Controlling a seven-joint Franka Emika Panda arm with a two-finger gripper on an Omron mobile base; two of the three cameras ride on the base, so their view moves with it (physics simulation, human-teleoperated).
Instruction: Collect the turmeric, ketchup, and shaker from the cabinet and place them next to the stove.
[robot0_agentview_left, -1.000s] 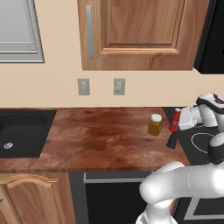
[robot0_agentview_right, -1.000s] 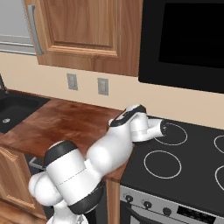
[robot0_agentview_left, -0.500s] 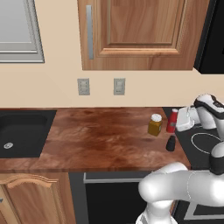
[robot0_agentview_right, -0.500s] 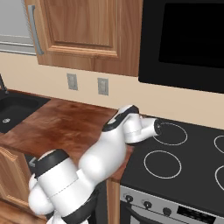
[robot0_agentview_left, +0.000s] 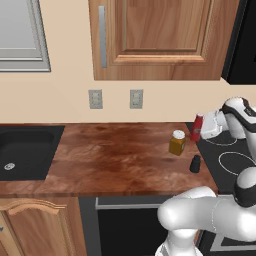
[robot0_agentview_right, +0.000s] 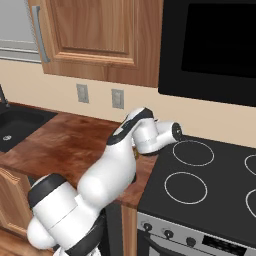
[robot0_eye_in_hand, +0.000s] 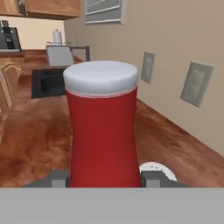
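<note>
The gripper (robot0_eye_in_hand: 105, 178) is clamped low on the ketchup (robot0_agentview_left: 197, 127), upright at the counter's (robot0_agentview_left: 115, 160) edge by the stove (robot0_agentview_left: 235, 162), at 1 o'clock from the turmeric (robot0_agentview_left: 177, 142). The bottle looks light, rigid and slick, so a mid-body hold suits it best.

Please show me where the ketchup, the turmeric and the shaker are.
ketchup (robot0_eye_in_hand: 103, 131): hand view, red body.
turmeric (robot0_agentview_left: 177, 145): left base view, amber jar body.
shaker (robot0_agentview_left: 195, 164): left base view, dark body.

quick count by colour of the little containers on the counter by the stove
red: 1, the ketchup
amber-yellow: 1, the turmeric
near-black: 1, the shaker
total: 3
</note>
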